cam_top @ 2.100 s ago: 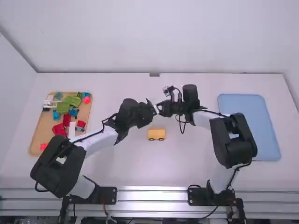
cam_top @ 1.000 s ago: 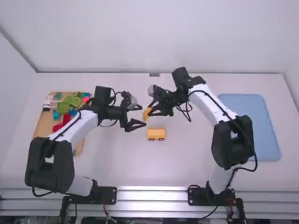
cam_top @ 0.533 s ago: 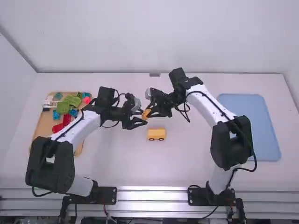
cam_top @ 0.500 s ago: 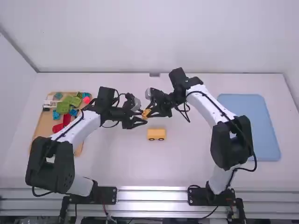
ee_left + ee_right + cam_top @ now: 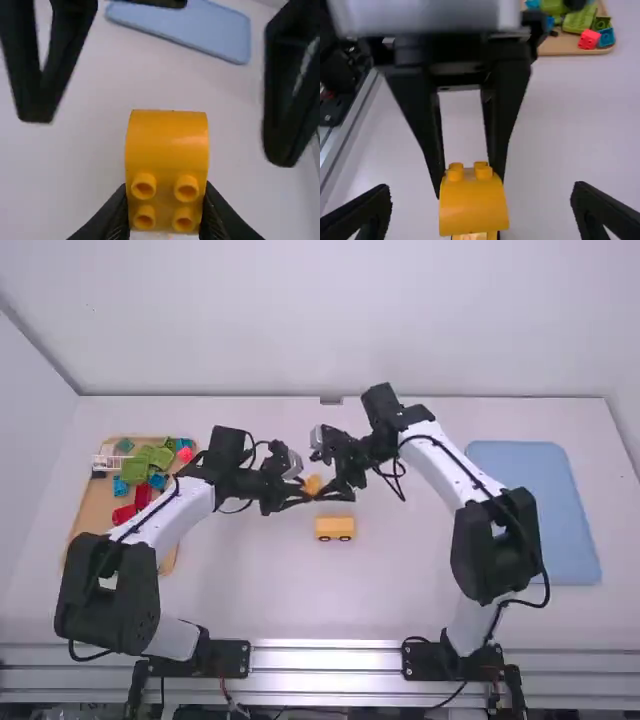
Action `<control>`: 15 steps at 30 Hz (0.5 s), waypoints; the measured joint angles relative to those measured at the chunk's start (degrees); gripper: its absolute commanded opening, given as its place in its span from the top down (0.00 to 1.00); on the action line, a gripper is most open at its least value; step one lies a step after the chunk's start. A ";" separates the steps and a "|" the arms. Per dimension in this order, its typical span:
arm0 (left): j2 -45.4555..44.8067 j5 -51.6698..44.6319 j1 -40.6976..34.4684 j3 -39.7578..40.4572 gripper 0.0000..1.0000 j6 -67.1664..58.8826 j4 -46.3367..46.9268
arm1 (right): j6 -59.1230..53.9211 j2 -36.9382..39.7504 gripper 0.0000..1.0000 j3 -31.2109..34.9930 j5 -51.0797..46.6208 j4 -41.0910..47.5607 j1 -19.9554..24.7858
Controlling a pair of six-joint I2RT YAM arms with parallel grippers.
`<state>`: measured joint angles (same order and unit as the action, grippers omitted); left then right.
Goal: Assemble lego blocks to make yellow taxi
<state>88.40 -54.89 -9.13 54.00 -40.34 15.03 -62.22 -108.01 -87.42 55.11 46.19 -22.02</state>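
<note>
Nearest me, a silver metal rail [image 5: 325, 660] runs along the desk [image 5: 400, 610], white and smooth, with both white-and-black jointed arms based on it.

Past that, a yellow-orange boxy plastic vehicle block [image 5: 334, 528] with dark wheels sits on the desk, near the middle, between the two arms.

Slightly farther off, held up over the desk: a yellow-orange curved plastic block [image 5: 313, 484] with four round studs on one face. The black two-fingered left tool [image 5: 304, 492] pinches it, one finger on each side. The black two-fingered right tool [image 5: 321, 478] is spread, its fingers around the block but apart from it, gaps on both sides.

Left side, a tan wooden tray [image 5: 92, 530]. On it, near to far: red plastic blocks [image 5: 123, 516], a blue plastic block [image 5: 120, 487], green plastic blocks [image 5: 134, 471], a white latticed plastic piece [image 5: 116, 463], a pinkish-red plastic block [image 5: 184, 455], and a small teal plastic block [image 5: 124, 445] by the far edge.

Right side, beyond the right arm's elbow, a light blue rectangular tray [image 5: 535, 500] lies flat on the desk.

Farthest, a plain white wall [image 5: 330, 330] stands behind the desk's back edge.
</note>
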 measured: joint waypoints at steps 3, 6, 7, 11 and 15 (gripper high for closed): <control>0.00 3.21 0.02 0.00 0.74 -1.05 2.89 | 4.35 0.00 0.02 -0.02 -0.22 -3.37 0.48; 0.00 6.69 0.00 0.00 0.72 -3.30 6.95 | 7.82 0.00 0.02 -0.07 -1.09 -4.96 1.53; 0.00 9.46 0.00 0.00 0.70 -4.72 9.51 | 9.35 0.00 0.02 -0.07 -1.77 -5.46 2.25; 0.00 19.45 -0.94 0.00 0.75 -7.26 14.62 | 14.91 0.26 0.02 0.00 -6.08 -9.38 4.20; 0.02 27.85 -3.82 0.00 0.83 -7.96 15.30 | 24.94 3.72 0.02 3.61 -17.27 -19.71 4.07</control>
<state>88.42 -27.05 -12.95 54.00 -48.29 30.33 -37.28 -104.29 -83.81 37.85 26.48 -17.96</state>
